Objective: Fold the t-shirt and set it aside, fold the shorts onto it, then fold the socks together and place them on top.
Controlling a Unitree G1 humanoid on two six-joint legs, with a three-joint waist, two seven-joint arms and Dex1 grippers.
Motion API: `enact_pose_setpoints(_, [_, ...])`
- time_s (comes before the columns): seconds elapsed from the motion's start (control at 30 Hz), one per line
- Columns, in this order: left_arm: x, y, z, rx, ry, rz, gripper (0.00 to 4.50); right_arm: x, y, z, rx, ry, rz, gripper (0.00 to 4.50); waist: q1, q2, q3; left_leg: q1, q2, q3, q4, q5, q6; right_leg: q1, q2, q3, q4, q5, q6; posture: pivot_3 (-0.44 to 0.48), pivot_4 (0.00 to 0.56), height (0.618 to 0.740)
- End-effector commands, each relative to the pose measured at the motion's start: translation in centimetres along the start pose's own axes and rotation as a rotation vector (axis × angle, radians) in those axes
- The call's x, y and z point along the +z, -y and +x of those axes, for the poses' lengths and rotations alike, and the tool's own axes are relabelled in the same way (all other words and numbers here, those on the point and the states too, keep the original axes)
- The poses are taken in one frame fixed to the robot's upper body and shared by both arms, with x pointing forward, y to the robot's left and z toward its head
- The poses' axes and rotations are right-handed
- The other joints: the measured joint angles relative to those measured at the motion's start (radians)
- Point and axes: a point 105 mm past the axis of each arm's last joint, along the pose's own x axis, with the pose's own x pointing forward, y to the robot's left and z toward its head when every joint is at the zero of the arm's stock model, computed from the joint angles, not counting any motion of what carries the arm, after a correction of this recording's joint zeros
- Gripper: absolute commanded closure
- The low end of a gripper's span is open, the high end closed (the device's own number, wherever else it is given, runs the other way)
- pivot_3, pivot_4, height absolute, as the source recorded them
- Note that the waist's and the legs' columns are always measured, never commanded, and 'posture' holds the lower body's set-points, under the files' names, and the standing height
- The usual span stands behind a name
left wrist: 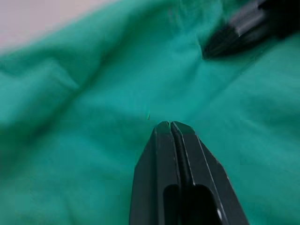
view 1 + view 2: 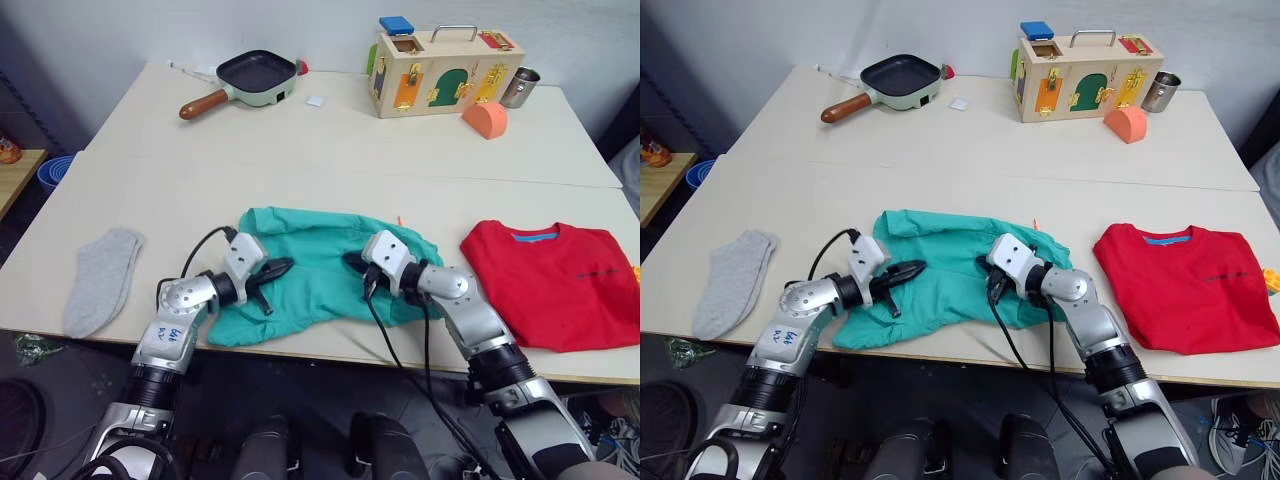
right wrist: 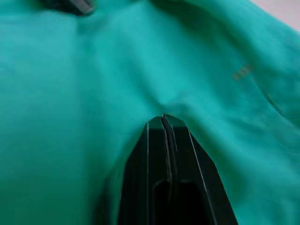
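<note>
The teal-green shorts (image 2: 318,272) lie crumpled at the table's near middle. Both grippers rest on them, pointing at each other a short gap apart. My left gripper (image 2: 281,267) is shut, and its tips (image 1: 169,124) sit on the cloth with nothing visibly between them. The right gripper (image 2: 352,262) is also shut, its tips (image 3: 163,117) at a small pucker in the fabric. The red t-shirt (image 2: 555,282) lies flat to the right of the shorts, near the table's right edge. One grey sock (image 2: 103,278) lies at the near left.
At the back of the table (image 2: 330,150) are a green frying pan (image 2: 250,80) with a wooden handle, a wooden latch box (image 2: 440,70), an orange half-round block (image 2: 485,119) and a metal cup (image 2: 520,87). The table's front edge runs just under the shorts.
</note>
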Motion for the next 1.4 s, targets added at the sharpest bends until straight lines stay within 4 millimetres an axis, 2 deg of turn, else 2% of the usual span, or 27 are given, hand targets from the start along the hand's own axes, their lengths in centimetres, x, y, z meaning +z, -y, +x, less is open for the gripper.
enact_pose_setpoints(0.03, [-3.2, -0.7, -1.1, 0.123, -0.002, -0.296, 4.46, -0.5, 4.2, -2.4, -0.118, 0.01, -0.038, 4.5, 0.001, 0.002, -0.001, 0.001, 0.0, 0.0, 0.0, 0.0, 0.0, 0.001, 0.0, 0.001, 0.0, 0.0, 0.0, 0.0, 0.15, 0.74])
enact_pose_setpoints(0.07, [-4.1, -0.7, -1.5, 0.137, -0.018, -0.318, 4.46, -1.0, 4.7, -2.7, -0.128, 0.0, -0.041, 4.5, 0.0, 0.002, -0.001, 0.002, 0.0, 0.0, 0.0, 0.0, 0.0, 0.003, -0.003, 0.001, -0.001, 0.0, 0.0, 0.0, 0.15, 0.74])
enact_pose_setpoints(0.13, [-5.5, -0.4, -2.3, 0.112, -0.098, -0.24, 4.46, -2.0, 5.7, -3.4, -0.154, -0.017, -0.045, 4.5, -0.005, 0.002, -0.001, 0.007, 0.0, 0.0, -0.001, 0.0, 0.0, 0.006, -0.005, 0.0, -0.001, 0.0, 0.0, 0.0, 0.15, 0.74])
enact_pose_setpoints(0.27, [-5.0, -0.5, -2.4, 0.106, -0.081, -0.216, 4.46, -3.4, 7.7, -4.8, -0.218, -0.043, -0.074, 4.5, -0.025, 0.006, -0.004, 0.018, 0.0, 0.002, -0.004, -0.001, -0.002, 0.013, -0.006, 0.001, -0.002, -0.002, -0.002, 0.0, 0.15, 0.74])
enact_pose_setpoints(0.33, [-4.7, -0.4, -2.3, 0.086, -0.075, -0.192, 4.46, -3.3, 8.7, -5.3, -0.254, -0.016, -0.067, 4.5, -0.029, 0.006, -0.004, 0.019, 0.001, 0.002, -0.004, -0.001, -0.003, 0.013, -0.006, 0.001, -0.001, -0.002, -0.003, 0.0, 0.15, 0.74])
enact_pose_setpoints(0.43, [-3.9, -0.7, -2.2, 0.079, -0.057, -0.174, 4.46, -1.5, 9.1, -5.4, -0.21, 0.133, 0.061, 4.5, -0.03, 0.007, -0.004, 0.019, 0.001, 0.002, -0.004, -0.001, -0.003, 0.013, -0.006, 0.001, -0.001, -0.002, -0.003, 0.0, 0.15, 0.74])
enact_pose_setpoints(0.53, [-2.7, -1.0, -2.0, 0.056, -0.019, -0.147, 4.46, 1.1, 7.8, -6.1, -0.028, 0.305, 0.155, 4.5, -0.028, 0.007, -0.004, 0.019, 0.001, 0.002, -0.004, -0.001, -0.003, 0.013, -0.006, 0.001, -0.001, -0.002, -0.003, 0.0, 0.15, 0.74])
enact_pose_setpoints(0.6, [-1.9, -1.0, -2.0, 0.031, 0.005, -0.123, 4.46, 2.2, 7.1, -6.7, 0.052, 0.352, 0.191, 4.5, -0.024, 0.007, -0.003, 0.018, 0.001, 0.002, -0.004, -0.001, -0.002, 0.013, -0.006, 0.001, -0.001, -0.002, -0.003, 0.0, 0.15, 0.74])
enact_pose_setpoints(0.7, [0.1, -1.0, -2.0, -0.021, 0.06, -0.056, 4.46, 4.5, 4.5, -7.7, 0.22, 0.393, 0.227, 4.5, -0.021, 0.007, -0.003, 0.017, 0.001, 0.0, -0.004, -0.001, -0.002, 0.012, -0.007, 0.0, -0.001, -0.002, -0.003, 0.0, 0.15, 0.74])
enact_pose_setpoints(0.73, [0.7, -1.1, -2.0, -0.032, 0.075, -0.038, 4.46, 4.8, 3.5, -7.8, 0.267, 0.376, 0.225, 4.5, -0.019, 0.007, -0.003, 0.016, 0.001, 0.0, -0.004, -0.002, -0.003, 0.011, -0.008, 0.0, -0.001, -0.002, -0.003, 0.0, 0.15, 0.74])
enact_pose_setpoints(0.83, [2.2, -1.8, -1.6, -0.042, 0.102, 0.003, 4.46, 4.0, 0.6, -8.1, 0.351, 0.252, 0.14, 4.5, -0.012, 0.007, -0.003, 0.01, 0.001, 0.0, -0.004, -0.002, -0.003, 0.006, -0.008, 0.0, -0.001, -0.002, -0.003, 0.0, 0.15, 0.74])
enact_pose_setpoints(0.97, [2.6, -3.7, 0.1, -0.039, 0.036, 0.113, 4.46, 1.0, -1.6, -7.8, 0.314, 0.103, 0.081, 4.5, 0.003, 0.007, -0.003, 0.01, 0.0, 0.0, -0.003, -0.002, -0.002, 0.006, -0.008, 0.0, -0.002, -0.002, -0.003, 0.0, 0.15, 0.74])
enact_pose_setpoints(1.03, [2.6, -4.5, 0.9, -0.027, 0.014, 0.146, 4.46, -0.3, -1.8, -7.8, 0.294, 0.05, 0.055, 4.5, 0.006, 0.007, -0.003, 0.01, 0.0, 0.001, -0.003, -0.002, -0.002, 0.006, -0.008, 0.0, -0.002, -0.002, -0.003, 0.0, 0.15, 0.74])
enact_pose_setpoints(1.17, [3.5, -7.4, 1.9, 0.084, 0.04, 0.138, 4.46, -1.4, -1.7, -7.7, 0.265, 0.02, 0.031, 4.5, 0.005, 0.005, -0.002, 0.009, 0.0, 0.002, -0.003, -0.002, -0.002, 0.004, -0.007, 0.0, -0.002, -0.002, -0.002, 0.0, 0.15, 0.74])
enact_pose_setpoints(1.3, [4.2, -12.0, 1.1, 0.343, 0.07, 0.054, 4.46, -1.2, -1.5, -7.6, 0.246, 0.037, 0.035, 4.5, 0.003, 0.001, 0.0, 0.008, 0.0, 0.002, -0.003, -0.002, -0.001, 0.004, -0.007, 0.0, -0.001, -0.002, -0.002, 0.0, 0.15, 0.74])
enact_pose_setpoints(1.4, [4.8, -15.2, -1.0, 0.54, 0.104, -0.003, 4.46, -0.6, -1.4, -7.4, 0.222, 0.073, 0.036, 4.5, 0.001, -0.001, 0.0, 0.008, 0.0, 0.002, -0.003, -0.002, -0.001, 0.005, -0.007, 0.0, -0.001, -0.001, -0.002, 0.0, 0.15, 0.74])
